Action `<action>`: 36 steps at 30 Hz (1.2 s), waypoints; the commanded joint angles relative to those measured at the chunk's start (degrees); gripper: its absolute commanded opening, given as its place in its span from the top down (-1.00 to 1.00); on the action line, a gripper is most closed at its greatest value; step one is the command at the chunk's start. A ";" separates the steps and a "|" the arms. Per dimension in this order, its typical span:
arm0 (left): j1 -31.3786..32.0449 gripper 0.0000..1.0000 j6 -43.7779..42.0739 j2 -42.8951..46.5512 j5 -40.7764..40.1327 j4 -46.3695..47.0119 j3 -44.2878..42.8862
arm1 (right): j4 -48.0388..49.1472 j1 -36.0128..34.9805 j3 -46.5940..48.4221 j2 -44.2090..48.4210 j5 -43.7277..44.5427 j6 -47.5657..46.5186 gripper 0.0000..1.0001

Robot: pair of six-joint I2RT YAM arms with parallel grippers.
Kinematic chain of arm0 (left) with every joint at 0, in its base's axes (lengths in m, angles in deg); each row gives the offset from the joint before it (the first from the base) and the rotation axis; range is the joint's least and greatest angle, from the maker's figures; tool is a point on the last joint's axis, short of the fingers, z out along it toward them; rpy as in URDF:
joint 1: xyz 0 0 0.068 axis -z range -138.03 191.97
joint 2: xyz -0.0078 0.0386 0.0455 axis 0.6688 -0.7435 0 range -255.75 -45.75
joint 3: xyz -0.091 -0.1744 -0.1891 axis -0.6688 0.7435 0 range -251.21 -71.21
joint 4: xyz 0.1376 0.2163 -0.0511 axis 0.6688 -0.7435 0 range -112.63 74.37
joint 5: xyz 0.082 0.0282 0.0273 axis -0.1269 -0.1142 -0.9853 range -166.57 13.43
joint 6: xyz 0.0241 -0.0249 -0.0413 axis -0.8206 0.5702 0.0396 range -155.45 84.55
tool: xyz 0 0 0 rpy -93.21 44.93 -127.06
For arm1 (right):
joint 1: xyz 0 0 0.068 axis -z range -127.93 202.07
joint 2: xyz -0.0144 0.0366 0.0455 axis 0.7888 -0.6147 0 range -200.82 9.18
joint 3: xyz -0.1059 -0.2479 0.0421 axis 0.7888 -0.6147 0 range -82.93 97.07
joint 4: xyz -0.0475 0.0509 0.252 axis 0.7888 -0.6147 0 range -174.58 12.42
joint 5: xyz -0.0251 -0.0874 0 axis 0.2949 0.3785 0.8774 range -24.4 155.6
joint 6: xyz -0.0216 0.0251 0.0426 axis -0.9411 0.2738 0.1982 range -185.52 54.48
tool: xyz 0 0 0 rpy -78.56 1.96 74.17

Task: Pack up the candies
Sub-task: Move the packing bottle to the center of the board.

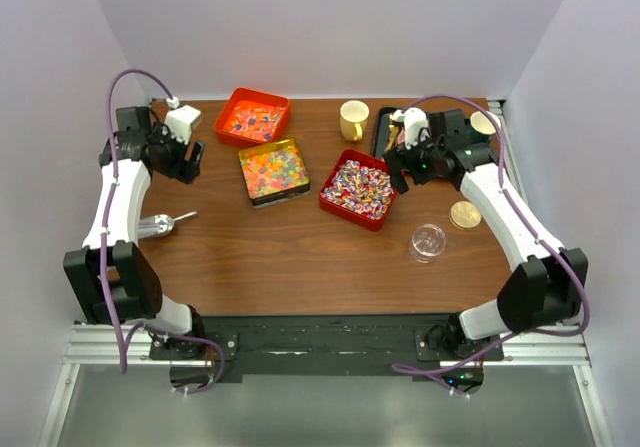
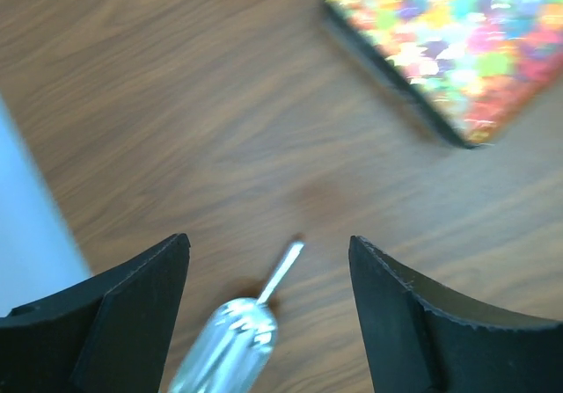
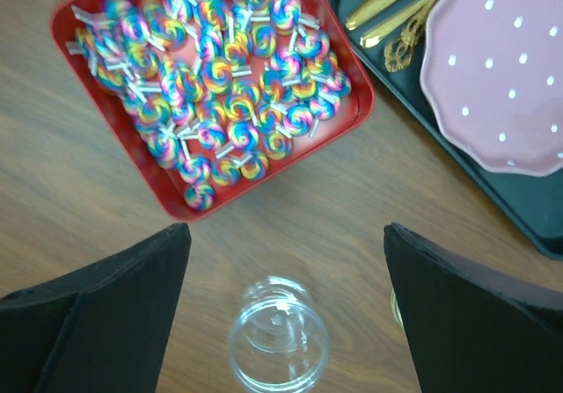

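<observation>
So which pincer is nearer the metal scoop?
Left. The left pincer hovers just beyond the scoop, on the same side; the right pincer is far off, past the red lollipop tray.

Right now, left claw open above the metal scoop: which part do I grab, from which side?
Take the metal scoop by its thin handle, from straight above, with the left claw straddling it crosswise. It lies flat on the table, handle sticking out toward the candy tin. The rounded, shiny bowl would probably slip.
</observation>
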 commanded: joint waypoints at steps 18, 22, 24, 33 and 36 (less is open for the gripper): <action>0.87 -0.63 17.57 7.58 8.84 12.31 12.40 | -16.37 0.42 -18.04 9.41 1.59 -26.33 -0.29; 1.05 -0.62 18.10 7.76 8.66 12.83 13.10 | -15.49 -0.19 -21.64 9.86 2.11 -27.64 -0.16; 0.96 -0.62 18.27 7.84 8.31 12.92 13.10 | -14.44 -0.37 -22.53 9.86 2.29 -28.35 -0.07; 0.96 -0.62 17.66 9.16 6.99 12.22 12.58 | -9.86 -6.17 -27.19 9.42 4.05 -29.40 0.31; 0.96 -0.62 18.09 10.30 7.33 11.96 12.58 | -9.42 -8.37 -27.72 9.42 4.49 -28.97 0.46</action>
